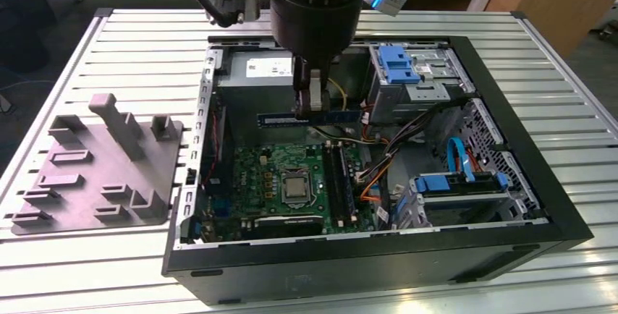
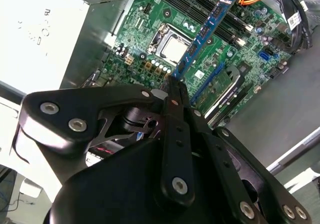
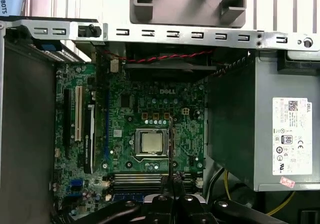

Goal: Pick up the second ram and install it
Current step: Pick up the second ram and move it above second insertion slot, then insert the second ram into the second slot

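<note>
Blue second ram (image 1: 282,118) is clamped tight in my gripper (image 1: 310,110), hanging over the motherboard (image 1: 275,173) below it. My worry: any skew against the slots (image 1: 338,173) underneath and it jams, or it clips the cables (image 1: 381,158) beside them.

Obs: second ram (image 1: 338,116) is a long, thin blue stick with a row of small dark chips. Pinched mid-length in the gripper (image 1: 309,110), level, on its long edge, raised above the motherboard (image 1: 280,162) inside the computer case (image 1: 386,245).
</note>
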`<state>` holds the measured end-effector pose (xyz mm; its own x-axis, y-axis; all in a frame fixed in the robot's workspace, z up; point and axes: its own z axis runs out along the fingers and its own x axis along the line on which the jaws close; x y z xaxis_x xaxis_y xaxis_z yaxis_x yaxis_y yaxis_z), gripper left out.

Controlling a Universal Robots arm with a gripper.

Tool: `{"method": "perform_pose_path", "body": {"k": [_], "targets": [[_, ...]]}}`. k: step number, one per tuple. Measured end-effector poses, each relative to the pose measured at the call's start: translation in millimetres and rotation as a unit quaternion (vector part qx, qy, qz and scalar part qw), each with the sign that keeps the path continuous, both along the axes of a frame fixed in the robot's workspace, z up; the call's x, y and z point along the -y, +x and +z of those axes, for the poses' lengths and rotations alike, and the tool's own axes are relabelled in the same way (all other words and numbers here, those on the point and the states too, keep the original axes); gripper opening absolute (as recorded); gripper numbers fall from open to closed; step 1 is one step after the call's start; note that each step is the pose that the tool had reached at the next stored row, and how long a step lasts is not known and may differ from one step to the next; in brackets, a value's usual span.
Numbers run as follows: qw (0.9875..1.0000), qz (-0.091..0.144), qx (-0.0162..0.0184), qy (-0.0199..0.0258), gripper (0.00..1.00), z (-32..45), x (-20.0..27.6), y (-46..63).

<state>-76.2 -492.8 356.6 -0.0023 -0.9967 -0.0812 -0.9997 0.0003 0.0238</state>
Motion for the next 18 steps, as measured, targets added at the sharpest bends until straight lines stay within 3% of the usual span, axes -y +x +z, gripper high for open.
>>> {"method": "perform_pose_path", "body": {"k": [5, 18], "targets": [[1.0, 0.0, 0.0, -0.0001, 0.11, -4.8, 0.3, 0.6], [1.0, 0.0, 0.0, -0.0001, 0.11, -5.2, 0.3, 0.7]]}}
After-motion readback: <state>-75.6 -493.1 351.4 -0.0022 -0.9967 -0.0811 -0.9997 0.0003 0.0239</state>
